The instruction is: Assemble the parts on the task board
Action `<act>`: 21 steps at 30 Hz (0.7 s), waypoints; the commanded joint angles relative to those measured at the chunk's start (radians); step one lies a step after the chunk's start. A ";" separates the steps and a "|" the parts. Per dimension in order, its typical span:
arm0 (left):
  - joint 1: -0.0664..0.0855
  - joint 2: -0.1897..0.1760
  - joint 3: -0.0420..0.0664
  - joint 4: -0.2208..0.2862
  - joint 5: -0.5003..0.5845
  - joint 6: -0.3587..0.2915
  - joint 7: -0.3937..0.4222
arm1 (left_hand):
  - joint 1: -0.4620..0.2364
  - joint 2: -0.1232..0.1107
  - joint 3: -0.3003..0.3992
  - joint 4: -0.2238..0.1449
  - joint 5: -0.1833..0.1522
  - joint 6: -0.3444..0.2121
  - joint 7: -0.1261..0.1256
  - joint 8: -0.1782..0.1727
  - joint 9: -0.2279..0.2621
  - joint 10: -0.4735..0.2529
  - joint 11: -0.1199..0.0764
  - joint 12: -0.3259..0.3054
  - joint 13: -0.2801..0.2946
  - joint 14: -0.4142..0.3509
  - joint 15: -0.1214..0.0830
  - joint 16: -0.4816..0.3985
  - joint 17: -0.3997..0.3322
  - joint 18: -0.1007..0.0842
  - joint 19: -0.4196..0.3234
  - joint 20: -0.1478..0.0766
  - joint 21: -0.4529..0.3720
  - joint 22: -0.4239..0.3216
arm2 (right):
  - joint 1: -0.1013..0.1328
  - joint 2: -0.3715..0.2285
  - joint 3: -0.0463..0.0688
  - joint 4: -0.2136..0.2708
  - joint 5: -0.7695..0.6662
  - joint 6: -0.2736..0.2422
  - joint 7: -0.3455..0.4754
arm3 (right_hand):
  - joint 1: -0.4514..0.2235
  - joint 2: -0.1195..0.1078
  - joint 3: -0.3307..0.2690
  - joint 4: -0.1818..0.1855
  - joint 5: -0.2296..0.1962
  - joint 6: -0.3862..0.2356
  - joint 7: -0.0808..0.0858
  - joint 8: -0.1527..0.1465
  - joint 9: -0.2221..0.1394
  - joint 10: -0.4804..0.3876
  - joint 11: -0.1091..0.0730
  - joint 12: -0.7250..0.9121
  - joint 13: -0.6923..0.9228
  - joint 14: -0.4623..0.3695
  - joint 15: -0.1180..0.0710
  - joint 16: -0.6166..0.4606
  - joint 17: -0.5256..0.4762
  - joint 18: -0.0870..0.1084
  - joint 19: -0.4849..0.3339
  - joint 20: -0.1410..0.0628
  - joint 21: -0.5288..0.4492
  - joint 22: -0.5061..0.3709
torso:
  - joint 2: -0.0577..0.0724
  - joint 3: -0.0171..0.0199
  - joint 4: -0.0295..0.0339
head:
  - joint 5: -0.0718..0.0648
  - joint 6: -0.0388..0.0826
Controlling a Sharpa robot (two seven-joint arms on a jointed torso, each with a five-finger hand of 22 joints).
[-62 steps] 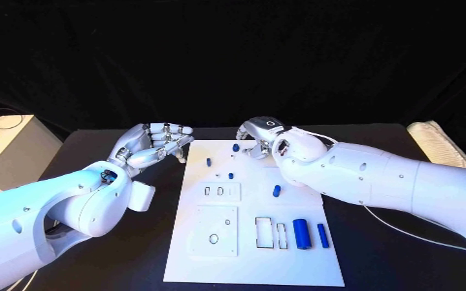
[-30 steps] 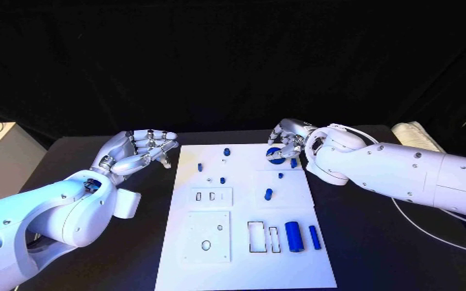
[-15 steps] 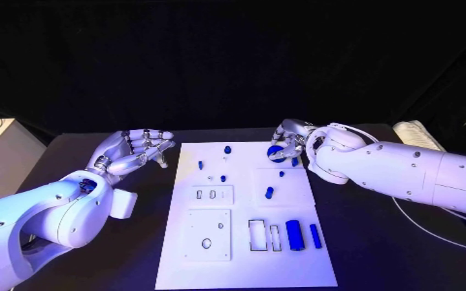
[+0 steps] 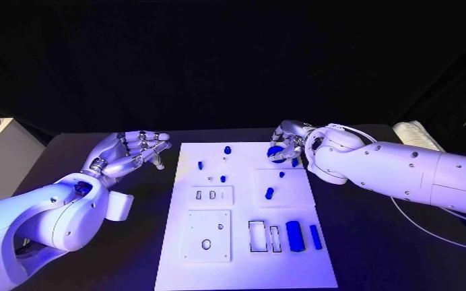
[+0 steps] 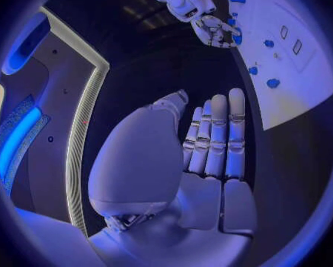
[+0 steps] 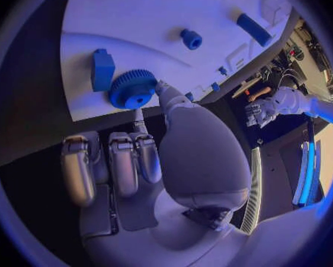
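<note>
The right hand point(image 6: 148, 160) lies at the edge of the white task board point(image 6: 137, 18), its thumb tip touching a blue toothed gear point(image 6: 131, 88). Just beside the gear lies a blue block point(image 6: 102, 69). Farther in on the board stand a small blue round peg point(image 6: 190, 38) and a blue bar point(image 6: 253, 29).

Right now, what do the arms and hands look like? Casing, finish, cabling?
Both arms have smooth, rounded white casings with small dark screw holes. The left hand and right hand are silver, metallic and segmented. A thin white cable loops over the right wrist.
</note>
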 commanded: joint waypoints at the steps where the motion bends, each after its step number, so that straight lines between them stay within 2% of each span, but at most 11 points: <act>1: 0.001 0.000 0.001 0.001 0.005 0.013 0.007 | -0.009 -0.003 0.007 0.003 -0.007 -0.008 -0.002 0.003 0.002 -0.008 -0.002 0.000 0.002 -0.005 0.003 -0.006 -0.002 0.013 -0.010 -0.001 0.007 0.002 | -0.003 -0.003 -0.002 -0.007 -0.012 0.021 -0.008 | 0.010 0.004 -0.001 0.007 0.008 0.000 -0.001 0.005 -0.002 0.106 0.006 0.002 0.263 0.103 0.007 0.004 0.263 -0.007 0.105 0.004 0.007 0.263 | 0.003 -0.0012 0.0046 | -0.003 0.003; 13: 0.001 0.000 0.001 0.000 0.005 0.014 0.007 | -0.009 -0.003 0.007 0.003 -0.007 -0.008 -0.002 0.003 0.002 -0.008 -0.002 0.000 0.002 -0.005 0.003 -0.006 -0.002 0.013 -0.010 -0.001 0.007 0.002 | -0.004 -0.018 -0.002 0.007 -0.010 0.002 0.003 | 0.011 0.004 -0.001 0.010 0.013 -0.001 -0.001 0.005 -0.002 0.106 0.006 0.002 0.263 0.103 0.007 0.004 0.263 -0.007 0.105 0.004 0.007 0.263 | 0.006 -0.0033 0.0111 | -0.010 0.005; 17: 0.001 0.000 0.001 0.000 0.005 0.014 0.007 | -0.009 -0.003 0.007 0.003 -0.007 -0.008 -0.002 0.003 0.002 -0.008 -0.002 0.000 0.002 -0.005 0.003 -0.006 -0.002 0.013 -0.010 -0.001 0.007 0.002 | -0.005 -0.024 -0.002 0.017 -0.006 -0.029 0.018 | 0.009 0.002 -0.003 0.012 0.014 -0.001 -0.001 0.005 -0.002 0.106 0.006 0.002 0.263 0.103 0.007 0.004 0.263 -0.007 0.105 0.004 0.007 0.263 | 0.006 -0.0043 0.0118 | -0.011 0.006; 21: 0.001 0.001 0.001 -0.001 0.005 0.014 0.007 | -0.009 -0.002 0.008 0.002 -0.007 -0.009 -0.003 0.003 0.002 -0.008 -0.002 0.000 0.002 -0.004 0.003 -0.007 -0.002 0.014 -0.011 -0.001 0.009 0.003 | -0.005 -0.030 -0.001 0.029 0.004 -0.091 0.051 | 0.007 -0.001 -0.007 0.017 0.015 -0.002 -0.001 0.004 -0.002 0.106 0.006 0.002 0.263 0.103 0.007 0.004 0.263 -0.007 0.105 0.005 0.007 0.263 | 0.008 -0.0049 0.0144 | -0.014 0.007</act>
